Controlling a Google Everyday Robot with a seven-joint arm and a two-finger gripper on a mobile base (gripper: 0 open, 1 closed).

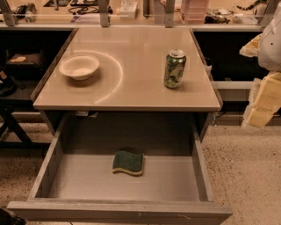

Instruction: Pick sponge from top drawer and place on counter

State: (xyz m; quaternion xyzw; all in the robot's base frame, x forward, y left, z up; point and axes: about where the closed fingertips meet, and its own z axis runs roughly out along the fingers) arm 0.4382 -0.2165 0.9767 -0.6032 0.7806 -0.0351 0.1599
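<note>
The sponge (127, 162), dark green on top with a yellow base, lies flat on the bottom of the open top drawer (118, 212), near the middle and slightly towards the back. The drawer is pulled out fully below the beige counter (131, 88), which bears a faint white arc. My gripper (263, 99) shows as pale yellow and white shapes at the right edge of the view, beyond the counter's right side and well away from the sponge. It holds nothing that I can see.
A white bowl (79, 66) sits on the counter's left part. A green drink can (174, 69) stands upright on its right part. A cluttered bench (131, 13) runs behind the counter. Speckled floor (250, 176) lies to the right of the drawer.
</note>
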